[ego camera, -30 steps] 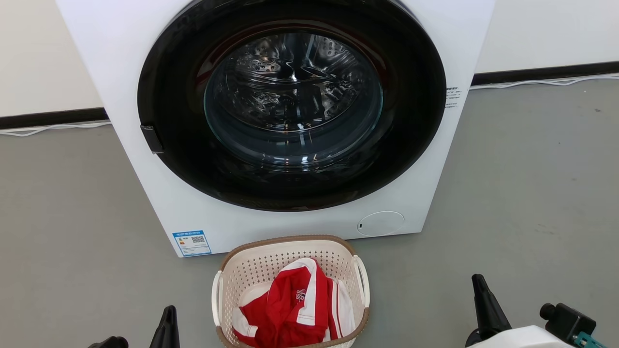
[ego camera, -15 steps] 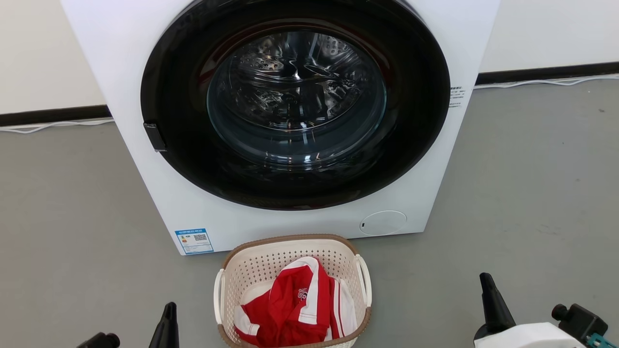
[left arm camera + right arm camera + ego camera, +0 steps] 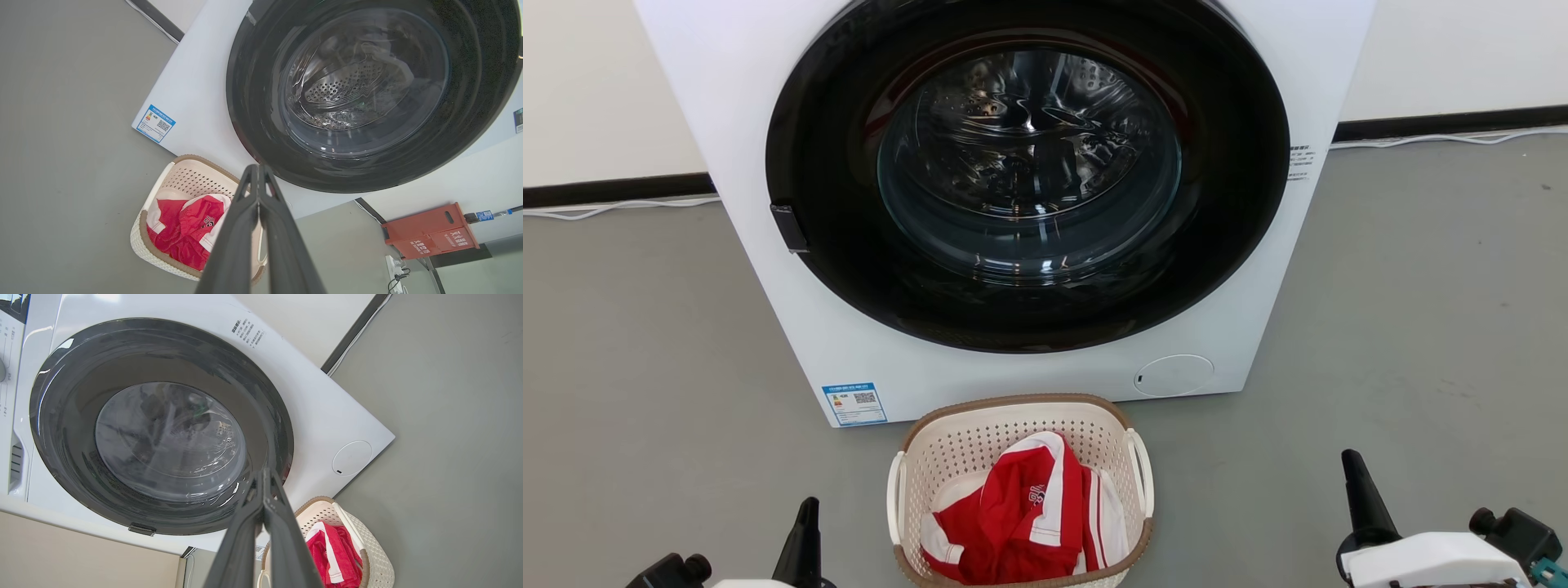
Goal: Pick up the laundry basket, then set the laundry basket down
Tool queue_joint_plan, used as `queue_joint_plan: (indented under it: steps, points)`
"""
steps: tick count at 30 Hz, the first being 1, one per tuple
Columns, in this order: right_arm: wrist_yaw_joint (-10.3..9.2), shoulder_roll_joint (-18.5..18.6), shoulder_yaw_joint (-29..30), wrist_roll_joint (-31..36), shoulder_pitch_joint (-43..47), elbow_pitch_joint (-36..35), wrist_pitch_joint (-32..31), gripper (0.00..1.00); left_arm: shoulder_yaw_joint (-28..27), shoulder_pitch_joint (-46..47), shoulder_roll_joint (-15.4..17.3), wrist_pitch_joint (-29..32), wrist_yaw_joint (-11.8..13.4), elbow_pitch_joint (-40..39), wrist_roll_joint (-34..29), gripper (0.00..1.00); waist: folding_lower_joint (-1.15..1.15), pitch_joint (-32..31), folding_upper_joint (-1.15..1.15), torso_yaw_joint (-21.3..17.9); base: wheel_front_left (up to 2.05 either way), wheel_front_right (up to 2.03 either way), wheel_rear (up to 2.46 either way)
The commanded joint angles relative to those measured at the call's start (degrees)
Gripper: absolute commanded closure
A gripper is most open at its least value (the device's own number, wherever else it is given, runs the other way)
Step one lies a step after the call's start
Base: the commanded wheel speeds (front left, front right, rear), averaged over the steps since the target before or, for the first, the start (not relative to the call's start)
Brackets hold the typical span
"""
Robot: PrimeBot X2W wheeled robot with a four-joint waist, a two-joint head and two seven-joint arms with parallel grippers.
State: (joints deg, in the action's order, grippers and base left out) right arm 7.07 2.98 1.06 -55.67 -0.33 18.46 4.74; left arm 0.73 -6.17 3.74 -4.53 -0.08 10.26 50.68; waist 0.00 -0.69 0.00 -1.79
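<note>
Laundry spot in plain room, more like test room than cosy home. Big white washing machine (image 3: pixel 1029 204) stands on floor, round dark door, shiny drum seen through glass. Blue sticker (image 3: pixel 854 403) low on front. Laundry basket (image 3: pixel 1013 402) just in front, red and white clothes (image 3: pixel 1013 523) inside. Floor (image 3: pixel 1421 286) bare, grey, smooth. Wall (image 3: pixel 596 82) plain, pale, dark strip (image 3: pixel 605 196) along bottom, white cable (image 3: pixel 613 212) lying beside it. Off to side, red box (image 3: pixel 429 230) with white writing by wall, white plug strip (image 3: pixel 394 267) on floor near it.
</note>
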Motion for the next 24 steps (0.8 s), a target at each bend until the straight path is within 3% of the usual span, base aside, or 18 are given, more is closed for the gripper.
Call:
queue_joint_plan:
  steps: [1, 24]
  points:
    - [0.22, 0.59, -0.29, -2.01, -2.74, -1.91, -0.71, 1.00, -1.39, 3.58, 0.33, 0.40, -0.77, -1.07, 2.28, 1.00, 0.00, 0.03, 0.00, 0.06, 0.00, 0.00, 0.00]
    - [0.30, 0.60, 1.58, -15.88, -3.93, -2.93, -4.53, 1.00, -3.31, 6.99, 0.14, 4.27, -3.38, 0.83, 18.00, 1.00, 0.00, 0.36, 0.00, 0.74, 0.00, 0.00, 0.00]
